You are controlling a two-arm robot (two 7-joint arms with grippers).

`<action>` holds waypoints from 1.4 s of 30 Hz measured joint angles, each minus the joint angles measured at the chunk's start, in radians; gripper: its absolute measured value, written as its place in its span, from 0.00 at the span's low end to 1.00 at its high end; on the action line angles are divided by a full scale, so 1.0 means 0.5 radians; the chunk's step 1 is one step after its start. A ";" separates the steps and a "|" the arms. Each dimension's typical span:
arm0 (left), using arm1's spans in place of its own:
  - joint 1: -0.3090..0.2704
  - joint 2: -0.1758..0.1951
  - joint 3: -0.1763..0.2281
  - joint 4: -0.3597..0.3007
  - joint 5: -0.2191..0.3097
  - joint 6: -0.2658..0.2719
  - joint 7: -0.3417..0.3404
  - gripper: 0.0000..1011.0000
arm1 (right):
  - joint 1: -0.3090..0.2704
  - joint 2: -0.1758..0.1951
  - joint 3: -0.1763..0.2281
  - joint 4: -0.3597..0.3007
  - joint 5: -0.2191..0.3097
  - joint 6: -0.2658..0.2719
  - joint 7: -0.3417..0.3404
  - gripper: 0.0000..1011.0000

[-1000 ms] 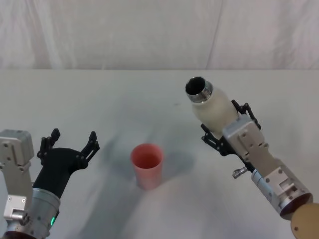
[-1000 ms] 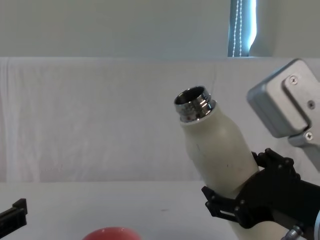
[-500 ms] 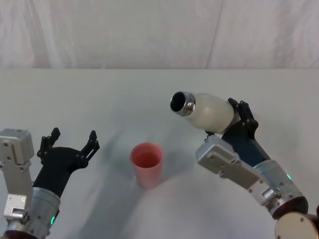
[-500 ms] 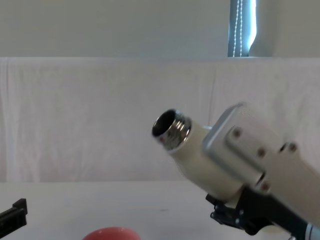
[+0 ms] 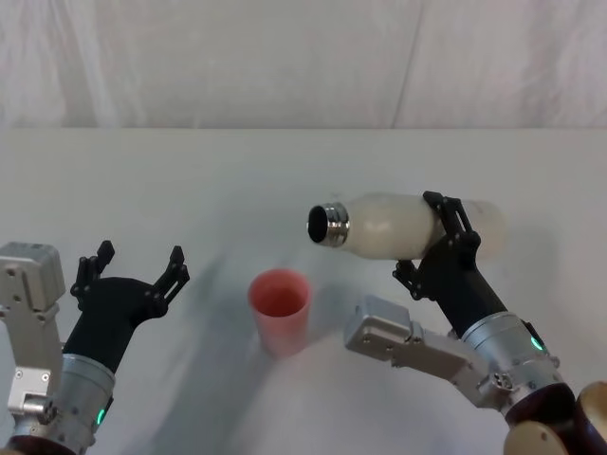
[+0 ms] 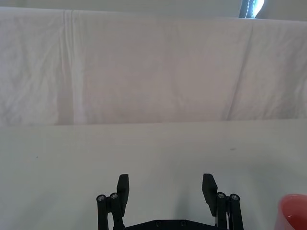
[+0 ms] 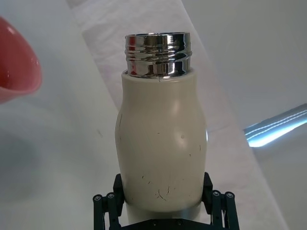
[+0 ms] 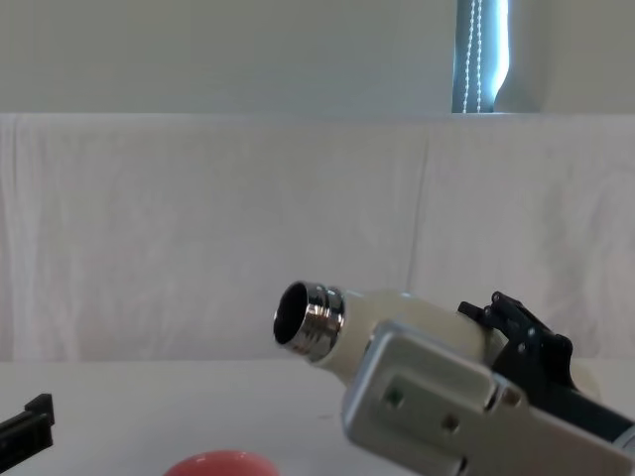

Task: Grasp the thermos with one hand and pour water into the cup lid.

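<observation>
Thermos (image 5: 398,226) is held on its side by the right gripper (image 5: 443,242), neck above and right of the cup lid (image 5: 280,311); left gripper (image 5: 131,270), left of the lid, is spread wide.

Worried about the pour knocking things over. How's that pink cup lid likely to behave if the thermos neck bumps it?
The cup lid is small, narrows toward its base and stands free, so it would probably slide or tip easily. It looks rigid, unlikely to deform. The thermos, lying nearly level in the right gripper, hangs above it, apart.
</observation>
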 joint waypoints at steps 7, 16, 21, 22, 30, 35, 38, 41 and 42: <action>0.000 0.000 0.000 0.000 0.000 0.000 0.000 0.99 | 0.007 0.017 -0.035 0.036 -0.123 0.010 -0.057 0.94; 0.000 0.000 0.000 0.000 0.000 0.000 0.000 0.99 | 0.028 0.050 -0.095 0.067 -0.278 0.046 -0.085 0.94; 0.000 0.000 0.000 0.000 0.000 0.000 0.000 0.99 | 0.042 0.067 -0.127 0.077 -0.349 0.071 -0.093 0.94; 0.000 0.000 0.000 0.000 0.000 0.000 0.000 0.99 | 0.044 0.068 -0.131 0.077 -0.358 0.076 -0.094 0.94; 0.000 0.000 0.000 0.000 0.000 0.000 0.000 0.99 | 0.059 0.079 -0.160 0.089 -0.421 0.105 -0.100 0.94; 0.000 0.000 0.000 0.000 0.000 0.000 0.000 0.99 | 0.068 0.084 -0.177 0.101 -0.455 0.124 -0.103 0.94; 0.000 0.000 0.000 0.000 0.000 0.000 0.000 0.99 | 0.074 0.084 -0.183 0.107 -0.465 0.130 -0.103 0.94; 0.000 0.000 0.000 0.000 0.000 0.000 0.000 0.99 | 0.079 0.085 -0.190 0.110 -0.476 0.137 -0.103 0.94; 0.000 0.000 0.000 0.000 0.000 0.000 0.000 0.99 | 0.080 0.086 -0.191 0.111 -0.480 0.139 -0.103 0.94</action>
